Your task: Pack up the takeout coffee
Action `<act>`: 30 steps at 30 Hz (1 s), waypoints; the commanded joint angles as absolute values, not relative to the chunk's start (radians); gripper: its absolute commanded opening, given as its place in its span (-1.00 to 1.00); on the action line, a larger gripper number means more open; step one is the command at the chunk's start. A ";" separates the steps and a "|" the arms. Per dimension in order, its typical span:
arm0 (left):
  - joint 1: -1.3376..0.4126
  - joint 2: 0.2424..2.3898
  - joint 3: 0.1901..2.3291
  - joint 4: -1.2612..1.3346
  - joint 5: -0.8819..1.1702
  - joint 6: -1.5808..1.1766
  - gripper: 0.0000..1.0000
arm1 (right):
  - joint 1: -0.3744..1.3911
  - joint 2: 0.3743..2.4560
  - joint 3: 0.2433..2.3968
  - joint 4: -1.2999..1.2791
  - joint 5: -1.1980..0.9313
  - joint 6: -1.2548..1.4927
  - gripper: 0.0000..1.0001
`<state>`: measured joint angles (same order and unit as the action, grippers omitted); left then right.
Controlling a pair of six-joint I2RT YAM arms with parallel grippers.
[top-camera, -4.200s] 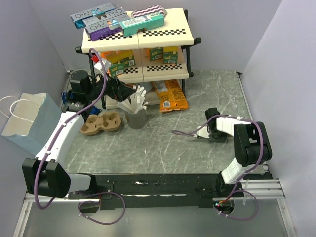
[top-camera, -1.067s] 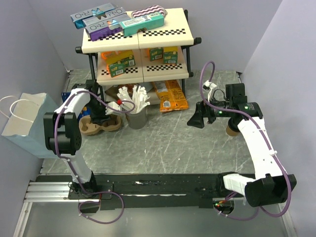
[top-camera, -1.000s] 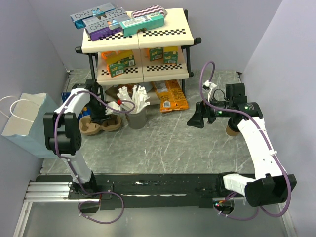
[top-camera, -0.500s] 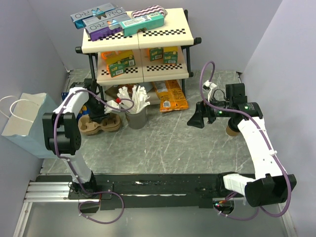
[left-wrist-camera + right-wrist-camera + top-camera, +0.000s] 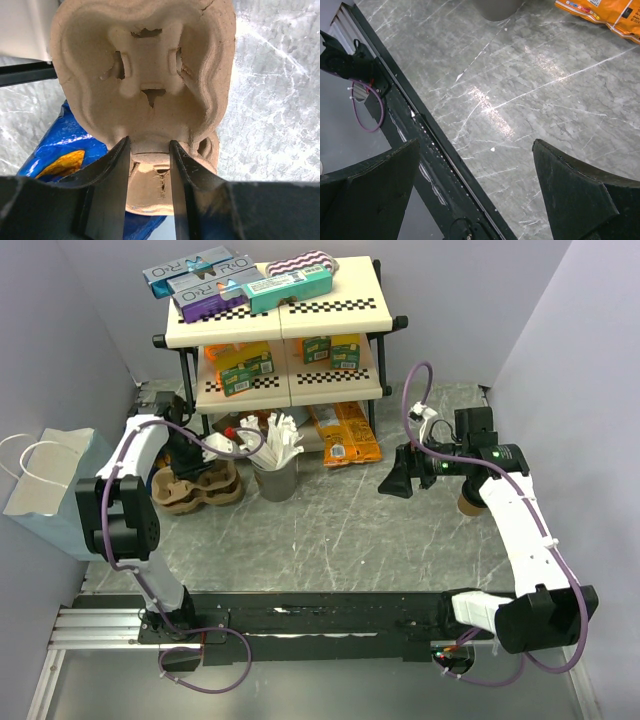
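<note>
Carrier [image 5: 205, 490] further left than before, in left pincer [image 5: 148, 145]; sticks [image 5: 276, 438] in grey cup [image 5: 277, 483]

In front of the grey cup [image 5: 277, 480] the worktop [image 5: 330, 540] is free. Left of it the pulp carrier [image 5: 195, 488] blocks the way; behind it stands the shelf rack [image 5: 300, 325].

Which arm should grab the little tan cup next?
Right. Its jaws are wide open and empty, and the tan cup stands close beside the right arm. The left arm is far on the other side, its jaws pinching the rim of the pulp cup carrier.
</note>
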<state>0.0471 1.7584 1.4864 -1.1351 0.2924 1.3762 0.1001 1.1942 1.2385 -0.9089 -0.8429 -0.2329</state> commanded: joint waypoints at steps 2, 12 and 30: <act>0.051 1.687 1.575 -1.193 0.354 1.353 -0.80 | 0.094 1.200 1.278 -0.888 -0.864 -0.239 1.00; 0.051 1.528 1.520 -1.229 0.267 1.218 -0.92 | 0.092 1.201 1.269 -0.887 -0.861 -0.242 0.99; -0.072 1.250 1.080 -1.090 0.516 0.579 -0.98 | 0.092 1.233 1.258 -0.879 -0.873 -0.227 1.00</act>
